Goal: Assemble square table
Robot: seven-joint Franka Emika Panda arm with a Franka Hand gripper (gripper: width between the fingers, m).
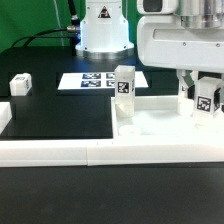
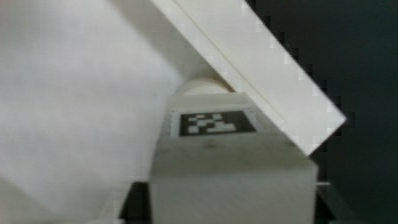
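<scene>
The white square tabletop [image 1: 160,122] lies flat at the exterior view's right. One white tagged leg [image 1: 123,85] stands upright at its far left corner. My gripper [image 1: 204,90] is shut on a second tagged leg [image 1: 207,105], held upright at the tabletop's near right corner; whether it sits in the socket is hidden. In the wrist view this leg [image 2: 217,150] fills the space between my dark fingers [image 2: 135,200], its tag facing the camera, with the tabletop [image 2: 71,100] behind it. A third leg [image 1: 20,84] lies loose on the black mat at the left.
The marker board [image 1: 95,80] lies in front of the robot base [image 1: 104,30]. A long white border rail [image 1: 100,152] runs along the front, with a short piece [image 1: 5,115] at the left. A white edge [image 2: 249,60] crosses the wrist view diagonally.
</scene>
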